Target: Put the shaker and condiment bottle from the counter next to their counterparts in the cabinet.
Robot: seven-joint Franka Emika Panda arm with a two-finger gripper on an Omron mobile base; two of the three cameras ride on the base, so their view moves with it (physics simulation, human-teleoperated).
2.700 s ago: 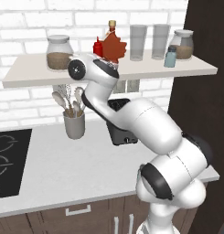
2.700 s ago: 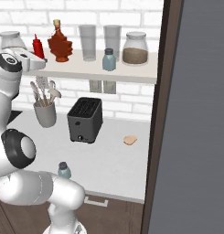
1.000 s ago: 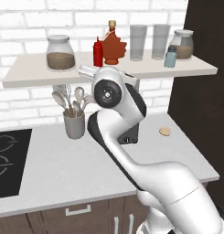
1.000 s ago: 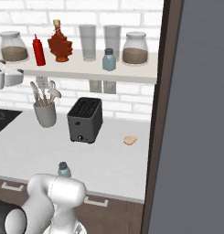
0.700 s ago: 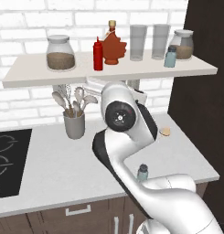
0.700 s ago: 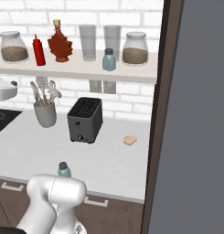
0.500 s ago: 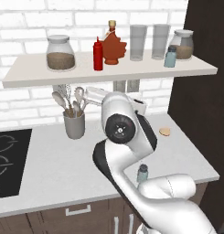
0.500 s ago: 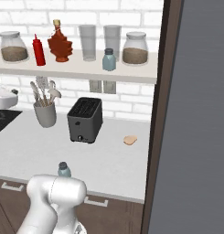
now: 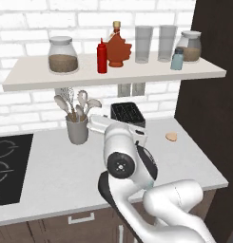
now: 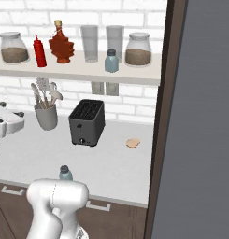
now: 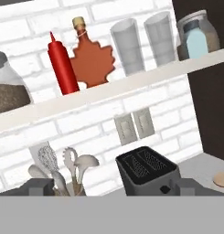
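Shelf (image 9: 51, 81): all-red, pointed-nozzle bottle (image 9: 102, 56)

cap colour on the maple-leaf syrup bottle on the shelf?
Yellow-tan, on the orange-red syrup bottle; clearest in the hand view.

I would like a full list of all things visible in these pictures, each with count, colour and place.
open wall shelf board: one, off-white, on the brick wall.
glass jars: two, brown filling, one at each shelf end.
red squeeze bottle: one, on shelf beside the maple-leaf syrup bottle.
drinking glasses: two, clear, on shelf.
blue-grey shakers: two, one on shelf, one near the counter's front edge.
toaster: one, black, on the grey counter.
utensil cup: one, grey.
round tan item: one, right of toaster.
stovetop: black, left.
gripper: white arm, over the counter.
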